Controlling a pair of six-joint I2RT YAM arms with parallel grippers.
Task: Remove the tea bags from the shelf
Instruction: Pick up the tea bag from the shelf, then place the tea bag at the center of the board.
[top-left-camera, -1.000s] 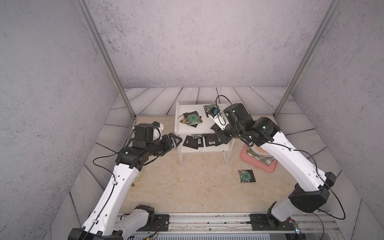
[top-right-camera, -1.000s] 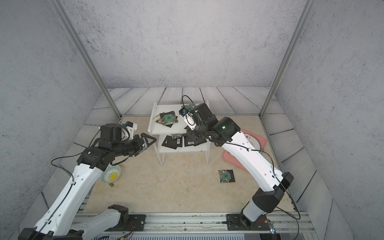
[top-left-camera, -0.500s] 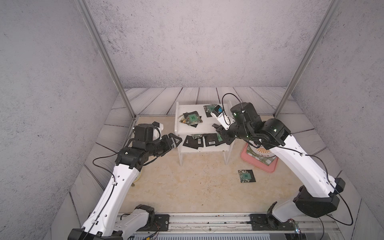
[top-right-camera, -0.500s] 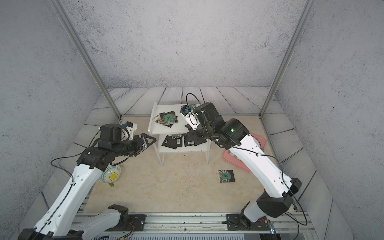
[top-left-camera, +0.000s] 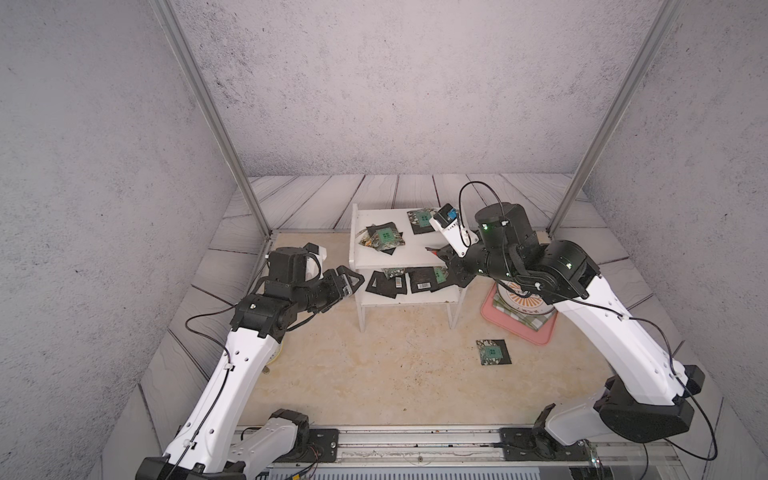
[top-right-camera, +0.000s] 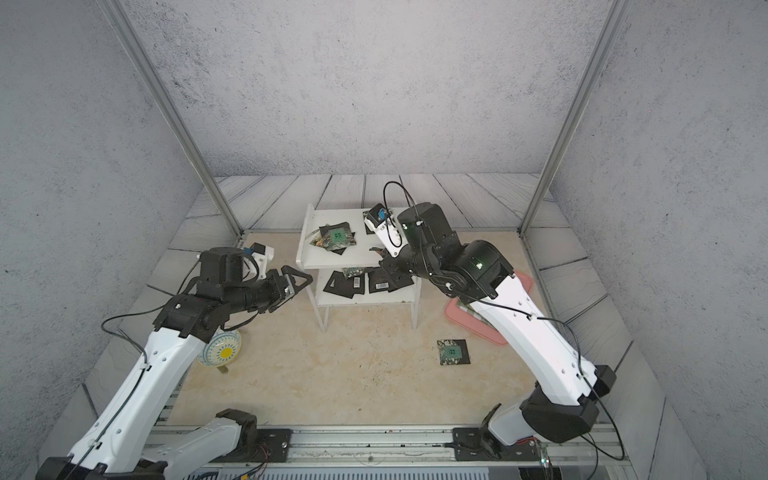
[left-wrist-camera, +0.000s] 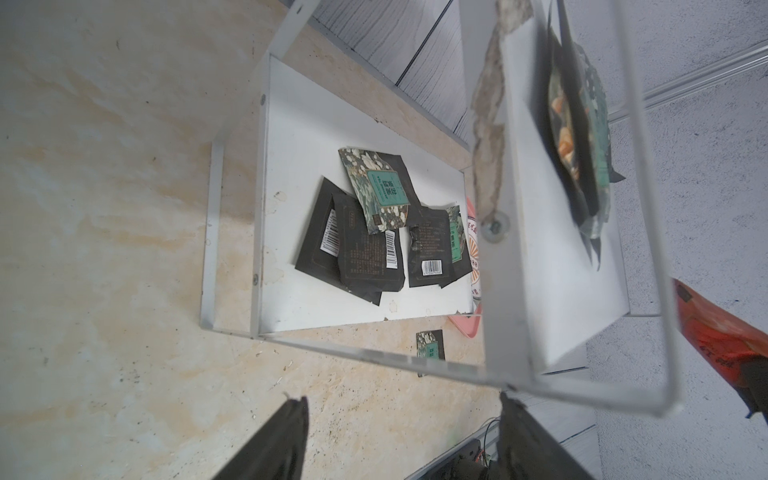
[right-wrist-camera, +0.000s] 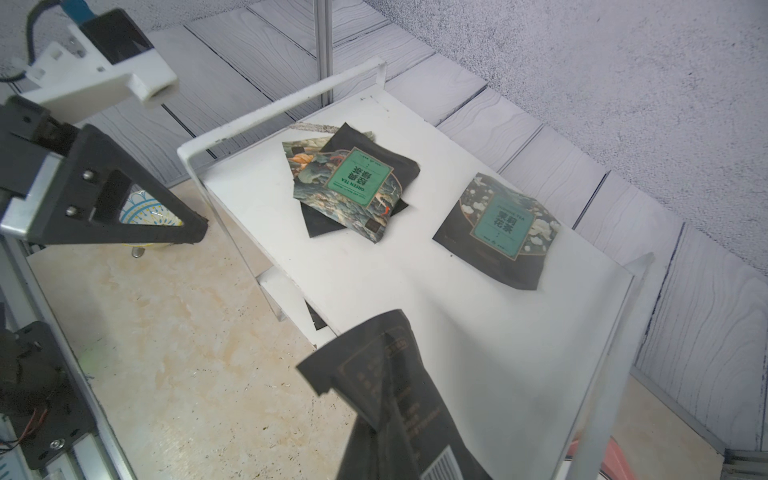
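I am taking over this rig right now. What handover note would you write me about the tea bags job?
Left gripper: open, empty, beside the shelf.
Right gripper: shut on a black tea bag at the shelf's end near the pink tray.
Done: one tea bag lies on the table.
To do: a pile and a single bag on the top board, several bags on the lower board; held bag not yet set down.

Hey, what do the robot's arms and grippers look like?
The left arm and right arm have white shells, black joints and bases, thin black cables looping along. The left gripper has black triangular fingers; the right gripper is black too. White camera mounts at the wrists; green lights on the right arm.
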